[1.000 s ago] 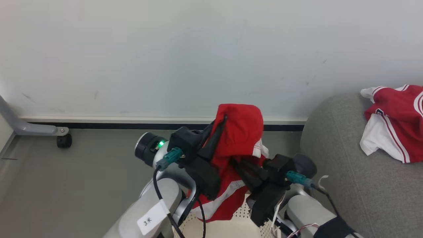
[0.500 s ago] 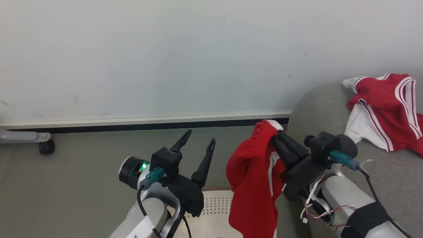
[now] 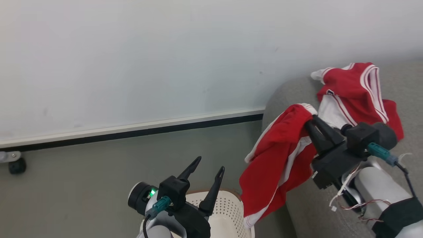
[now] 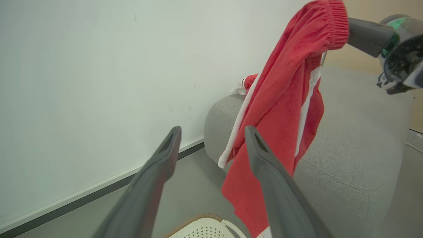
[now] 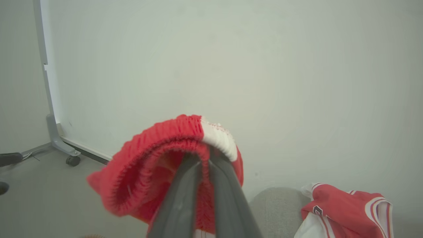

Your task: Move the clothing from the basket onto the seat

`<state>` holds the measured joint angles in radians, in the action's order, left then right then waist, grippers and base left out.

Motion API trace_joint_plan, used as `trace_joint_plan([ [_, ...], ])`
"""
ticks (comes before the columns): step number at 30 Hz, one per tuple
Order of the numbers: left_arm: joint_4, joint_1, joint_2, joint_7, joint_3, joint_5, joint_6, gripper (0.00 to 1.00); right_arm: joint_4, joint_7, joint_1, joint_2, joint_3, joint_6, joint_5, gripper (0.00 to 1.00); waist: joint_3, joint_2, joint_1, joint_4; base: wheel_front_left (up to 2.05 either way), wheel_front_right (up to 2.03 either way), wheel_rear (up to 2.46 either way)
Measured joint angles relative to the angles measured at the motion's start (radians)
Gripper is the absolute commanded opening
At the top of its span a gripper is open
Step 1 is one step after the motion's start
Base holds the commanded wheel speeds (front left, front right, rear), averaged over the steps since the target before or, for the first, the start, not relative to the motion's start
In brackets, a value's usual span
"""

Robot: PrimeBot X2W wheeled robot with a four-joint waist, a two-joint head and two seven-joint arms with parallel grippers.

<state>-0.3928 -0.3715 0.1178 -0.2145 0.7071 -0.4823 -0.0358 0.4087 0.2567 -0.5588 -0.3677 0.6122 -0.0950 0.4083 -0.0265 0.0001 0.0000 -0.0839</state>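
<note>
RIGHT ARM CARRIES ON ALONE: The red shorts (image 3: pixel 281 158), one pc of the clothing, hang by the waistband from the right gripper (image 3: pixel 309 120). Its two fingers are pinched tight on the ribbed band. The hem dangles free just past the rim of the basket (image 3: pixel 231 208), against the rounded end of the seat (image 3: pixel 314 211) but not yet over its cushion.

A sec ago both grippers had the shorts bunched btwn them above the basket. The left gripper (image 3: pixel 210 164) has since let go and now stands spread wide, empty, over the basket. The head cam has swung toward the seat too, so the shift of the wall (image 3: pixel 132 49) is no move of the room.

Read from this: handover done, carry underway, drop still to come, prob. next to the red-and-white jersey (image 3: pixel 357 92) already lying on the seat.

The left wrist view adds the side-on hang that the head view foreshortens, w/ white side stripes and the broad cushion behind. The right wrist view gives the grip close up, the band part red, part white, folded over the fingertips. It also takes in a wheeled stand (image 5: pixel 59 142) by the wall.
</note>
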Motion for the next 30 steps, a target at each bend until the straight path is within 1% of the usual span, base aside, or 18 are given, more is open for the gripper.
trace_joint_plan([
  [2,0.004,0.006,0.000,0.000,0.003,0.001,0.000,1.00,-0.008,0.000,0.000,-0.011,-0.004,0.004,-0.006,0.00,0.000,0.0000,0.0000,-0.010,0.00,0.00,0.00],
  [6,0.015,0.015,-0.004,-0.007,0.010,0.001,-0.005,1.00,-0.040,0.000,0.000,-0.048,-0.027,0.017,-0.014,0.00,0.002,0.0000,0.0000,-0.055,0.00,0.00,0.00],
  [9,0.022,0.024,-0.009,-0.007,0.012,0.001,-0.008,1.00,-0.059,0.000,0.001,-0.069,-0.040,0.019,-0.015,0.00,0.004,0.0000,0.0000,-0.089,0.00,0.00,0.00],
  [18,0.044,0.031,-0.016,-0.008,0.035,0.018,-0.017,1.00,-0.132,0.000,0.027,-0.133,-0.083,0.043,-0.022,0.00,0.025,0.0000,0.0000,-0.181,0.00,0.00,0.00],
  [20,0.047,0.030,-0.019,-0.008,0.047,0.022,-0.017,1.00,-0.149,0.000,0.030,-0.151,-0.094,0.052,-0.022,0.00,0.037,-0.0001,-0.0001,-0.193,0.00,0.00,0.00],
  [21,0.051,0.027,-0.024,-0.007,0.057,0.041,-0.016,1.00,-0.167,0.000,0.033,-0.168,-0.105,0.053,-0.022,0.00,0.051,-0.0001,0.0000,-0.201,0.00,0.00,0.00],
  [24,0.058,0.015,-0.026,-0.001,0.071,0.048,-0.016,1.00,-0.184,0.000,0.023,-0.185,-0.121,0.057,-0.023,0.00,0.077,0.0000,0.0000,-0.207,0.00,0.00,0.00],
  [28,0.073,-0.007,-0.026,0.013,0.084,0.063,-0.015,1.00,-0.202,-0.009,-0.054,-0.203,-0.149,0.055,-0.023,0.00,0.115,0.0000,0.0000,-0.209,0.00,0.00,0.00],
  [30,0.081,-0.019,-0.026,0.019,0.091,0.070,-0.007,1.00,-0.204,-0.011,-0.103,-0.222,-0.166,0.051,-0.023,0.00,0.137,0.0000,0.0000,-0.208,0.00,0.00,0.00],
])
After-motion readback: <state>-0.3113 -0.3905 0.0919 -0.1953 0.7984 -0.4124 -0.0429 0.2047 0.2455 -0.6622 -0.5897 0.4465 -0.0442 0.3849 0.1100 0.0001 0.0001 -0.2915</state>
